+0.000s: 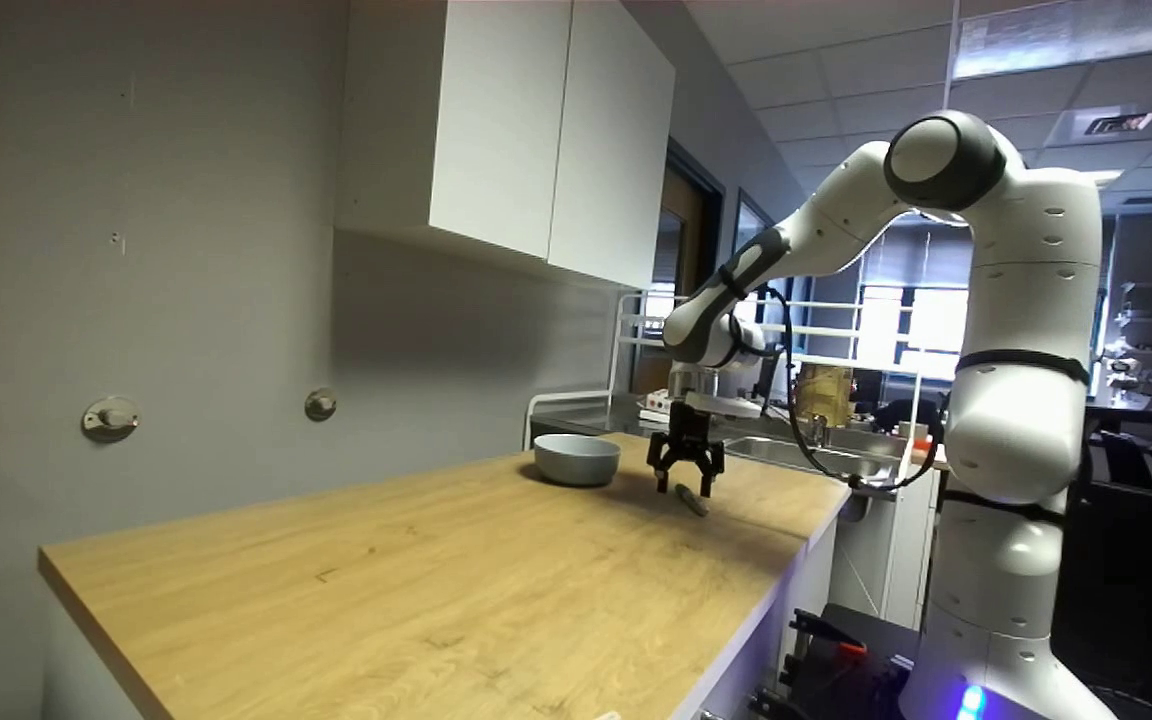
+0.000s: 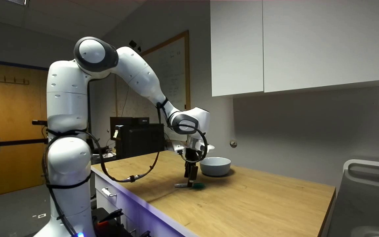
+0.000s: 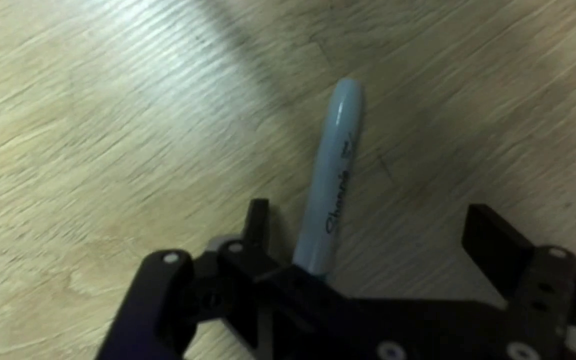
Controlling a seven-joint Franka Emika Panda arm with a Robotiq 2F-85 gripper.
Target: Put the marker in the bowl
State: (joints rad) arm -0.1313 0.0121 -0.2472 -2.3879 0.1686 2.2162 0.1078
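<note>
The marker lies flat on the wooden counter. It has a grey body with dark lettering in the wrist view (image 3: 329,185) and a green cap end in an exterior view (image 2: 198,186); it also shows in an exterior view (image 1: 693,501). My gripper (image 1: 684,486) points down over the marker and is open, with its fingertips close to the counter. In the wrist view the fingers (image 3: 368,212) stand wide apart with the marker between them, nearer the left finger; the gripper body hides the cap end. The light grey round bowl (image 1: 577,462) stands upright beside the gripper, also in an exterior view (image 2: 215,167); the wrist view does not show it.
The wooden counter (image 1: 416,590) has a wall behind it and white cabinets (image 1: 516,130) above its far side. A sink (image 1: 786,452) and a white rack (image 1: 576,398) are beyond one counter end. Black monitors (image 2: 140,140) stand beyond the counter in an exterior view.
</note>
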